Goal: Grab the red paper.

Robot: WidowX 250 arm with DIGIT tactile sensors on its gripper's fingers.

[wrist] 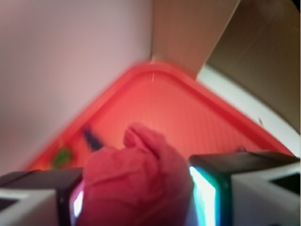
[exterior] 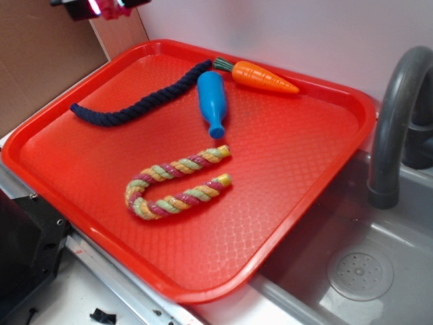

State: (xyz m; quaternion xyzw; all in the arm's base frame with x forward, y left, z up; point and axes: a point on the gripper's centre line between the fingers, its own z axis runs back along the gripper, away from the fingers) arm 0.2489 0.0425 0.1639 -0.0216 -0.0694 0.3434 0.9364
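Exterior view: I see the tray [exterior: 298, 203] carrying a dark rope [exterior: 135, 101], a blue bottle [exterior: 212, 103], a carrot [exterior: 264, 78] and a striped rope [exterior: 176, 189]. No paper lies on the tray. Only a scrap of the gripper [exterior: 101, 7] shows at the top left edge, with something pinkish-red at it; I cannot make out the jaws from here. A faucet [exterior: 392, 128] and sink [exterior: 365, 271] sit to the right.

Wrist view: The paper [wrist: 134, 183] sits between the two fingers [wrist: 211, 193], both pads pressed against it, raised above the tray [wrist: 160, 108]. I judge the gripper [wrist: 136, 197] closed on the paper.

Handling, as I judge it: light, soft, crumpled, easily squashed, unlikely to slip once pinched. Across the ball's middle, as it is now, is the sound place to hold.

Limits: this view is blurred; the paper's lower part is cut off by the frame, so I cannot confirm how deep it sits in the jaws.
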